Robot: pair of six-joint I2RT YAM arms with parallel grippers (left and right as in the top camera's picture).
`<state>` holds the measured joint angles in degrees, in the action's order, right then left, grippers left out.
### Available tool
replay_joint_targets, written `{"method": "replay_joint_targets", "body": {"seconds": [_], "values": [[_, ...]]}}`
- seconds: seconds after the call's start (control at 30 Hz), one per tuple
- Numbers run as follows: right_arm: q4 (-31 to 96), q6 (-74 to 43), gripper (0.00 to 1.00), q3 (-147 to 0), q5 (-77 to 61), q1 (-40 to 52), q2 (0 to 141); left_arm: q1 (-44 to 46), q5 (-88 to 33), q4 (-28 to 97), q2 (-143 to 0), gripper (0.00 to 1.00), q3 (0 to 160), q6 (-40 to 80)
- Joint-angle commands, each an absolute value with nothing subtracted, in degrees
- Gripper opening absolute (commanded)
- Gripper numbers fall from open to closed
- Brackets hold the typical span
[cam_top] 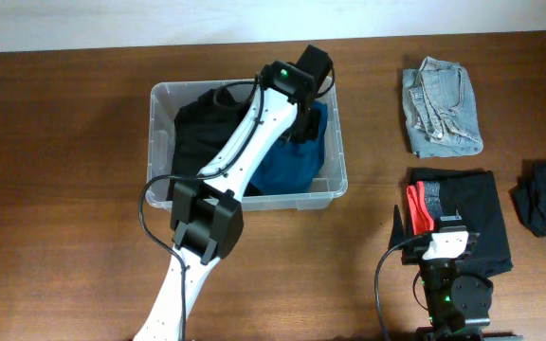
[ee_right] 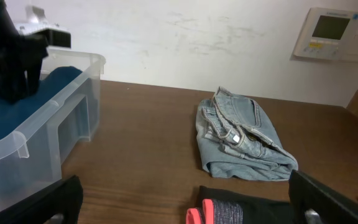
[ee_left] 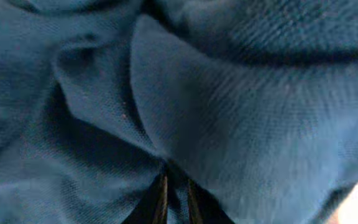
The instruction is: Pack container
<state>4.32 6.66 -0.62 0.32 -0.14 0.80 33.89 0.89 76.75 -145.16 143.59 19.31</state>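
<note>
Blue garment (ee_left: 229, 112) lies right under the left gripper (ee_left: 176, 200), whose fingers sit close together, grip unclear, inside the container (cam_top: 155, 123) beside a black garment (cam_top: 197, 123). Ahead of the spread right gripper (ee_right: 194, 196), jeans (cam_top: 441, 106) and folded black clothes (cam_top: 477, 218) are not yet packed.

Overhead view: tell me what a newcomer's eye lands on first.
The white left arm slants across the clear container at centre, the left gripper buried in a blue garment beside a black cloth. Right of it, folded jeans and a dark folded garment with a red edge lie on the table.
</note>
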Motion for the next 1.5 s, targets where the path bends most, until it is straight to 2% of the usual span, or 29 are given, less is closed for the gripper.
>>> {"method": "replay_joint_targets", "body": {"seconds": [0.0, 0.4, 0.67, 1.0, 1.47], "values": [[4.6, 6.9, 0.98, -0.3, 0.6, -0.5, 0.2, 35.5, -0.7, 76.6, -143.8, 0.13, 141.1, 19.6], [4.6, 6.9, 0.98, -0.3, 0.6, -0.5, 0.2, 32.7, 3.9, 78.1, -137.5, 0.14, 146.5, 19.7], [4.6, 6.9, 0.98, -0.3, 0.6, -0.5, 0.2, 26.8, 16.8, 79.2, -130.1, 0.14, 146.9, 19.6], [4.6, 6.9, 0.98, -0.3, 0.6, -0.5, 0.2, 19.3, 15.4, 79.0, -130.5, 0.13, 144.0, 19.7], [4.6, 6.9, 0.98, -0.3, 0.6, -0.5, 0.2, 17.5, 10.9, 71.3, -130.5, 0.09, 133.8, 19.6]]}}
